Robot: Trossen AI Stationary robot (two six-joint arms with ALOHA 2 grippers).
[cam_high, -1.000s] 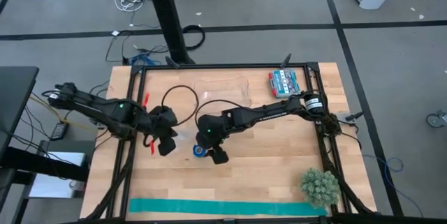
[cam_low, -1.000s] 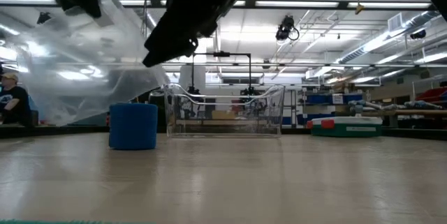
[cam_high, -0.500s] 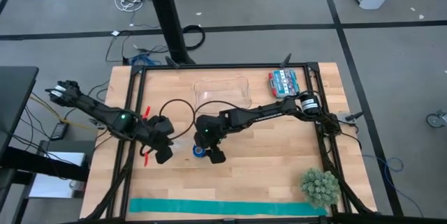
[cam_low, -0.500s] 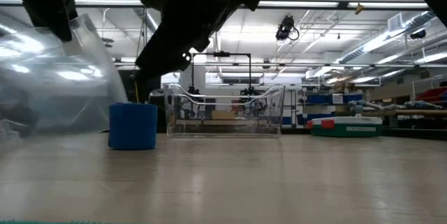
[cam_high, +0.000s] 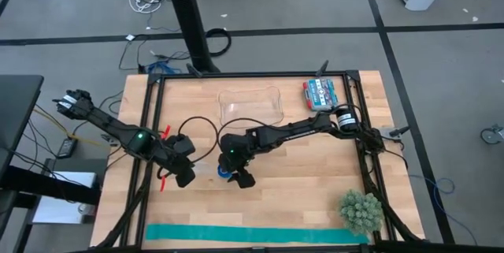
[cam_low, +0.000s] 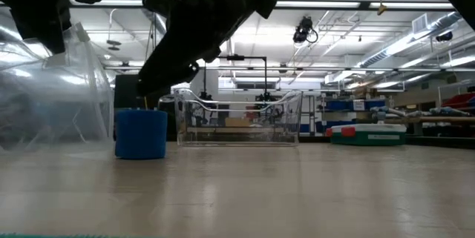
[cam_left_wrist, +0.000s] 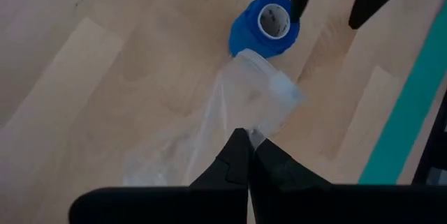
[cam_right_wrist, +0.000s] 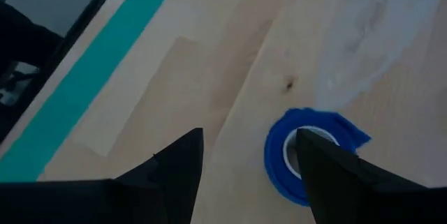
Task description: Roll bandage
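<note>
Standing upright, your small royal-blue fabric bandage roll point(cam_left_wrist: 265, 24) looks light and squashy, so pinch its sides with the spread right gripper point(cam_right_wrist: 246, 155), while the left gripper point(cam_left_wrist: 248, 155) stays clenched on the clear plastic bag point(cam_left_wrist: 237, 109)

2 dark jointed arms, each with a green light and black cabling.
</note>
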